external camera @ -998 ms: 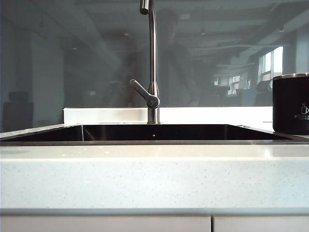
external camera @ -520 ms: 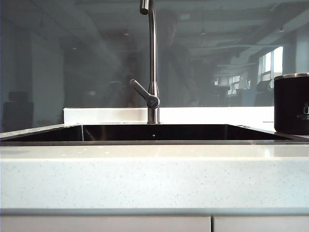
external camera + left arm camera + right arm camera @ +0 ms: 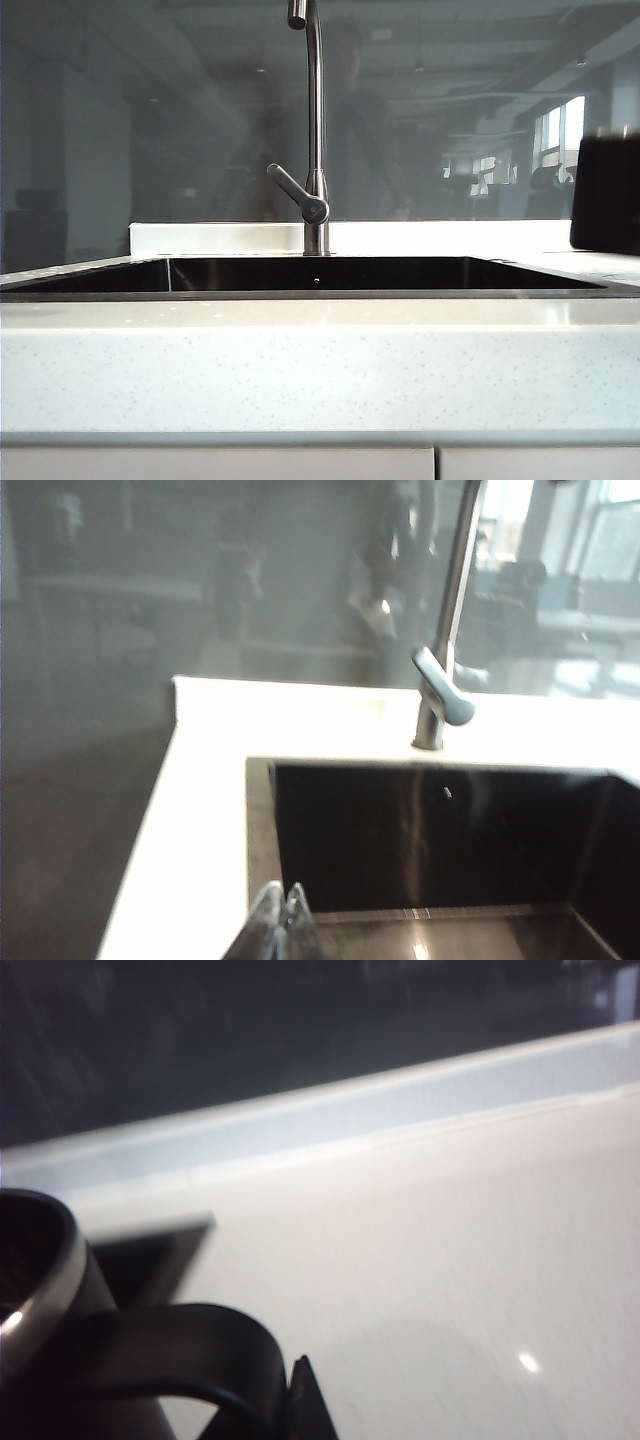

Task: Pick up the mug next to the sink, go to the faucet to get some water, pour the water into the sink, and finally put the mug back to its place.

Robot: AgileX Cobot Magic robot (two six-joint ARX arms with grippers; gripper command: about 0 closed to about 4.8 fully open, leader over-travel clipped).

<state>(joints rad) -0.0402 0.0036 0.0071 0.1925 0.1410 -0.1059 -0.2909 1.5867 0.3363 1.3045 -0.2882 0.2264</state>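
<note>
You see black mug (image 3: 607,193), silver rim; black sink (image 3: 380,274); steel-grey faucet (image 3: 315,130); speckled white worktop (image 3: 300,370).

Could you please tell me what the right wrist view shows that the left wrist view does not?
Only the right wrist view shows the mug, its handle in the right gripper. Only the left wrist view shows the faucet and the shut left gripper over the sink's edge. Both show the white counter and the dark glass wall.
</note>
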